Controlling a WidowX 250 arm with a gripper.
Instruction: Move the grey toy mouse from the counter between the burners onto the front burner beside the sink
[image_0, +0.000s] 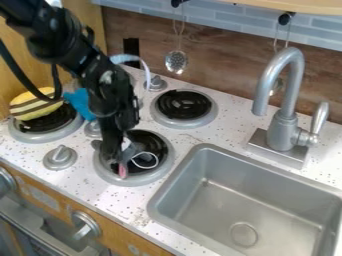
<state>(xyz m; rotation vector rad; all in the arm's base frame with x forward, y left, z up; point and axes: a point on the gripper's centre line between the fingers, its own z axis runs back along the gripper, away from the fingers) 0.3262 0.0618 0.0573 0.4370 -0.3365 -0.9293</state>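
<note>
- Using a clock centred on the view, near to far.
- Seeing a silver knob (85, 225) on the wooden stove front at 7 o'clock.
- Got the sink (190, 187) at 4 to 5: grey metal basin, rounded corners, round drain (244, 234) in its floor.
- Got the grey object (137, 151) on or just over the near burner (162, 169), 7 to 8. Looks dark grey, with a narrow pink piece at its near end and a thin white loop toward 3. Can't make out its full outline.
- Hanging at the same spot: the gripper (119, 146), right at the grey object. Can't tell if the claw is apart, together or clamped on it.
- Bearing a yellow item (32, 105) with dark stripes: left burner (39, 136), at 9. Blue item (79, 102) beside it, toward 3.
- Got the back burner (184, 107) near centre, toward 12.
- Silver faucet (283, 127) at 3, slotted spoon (176, 62) hanging at 12.
</note>
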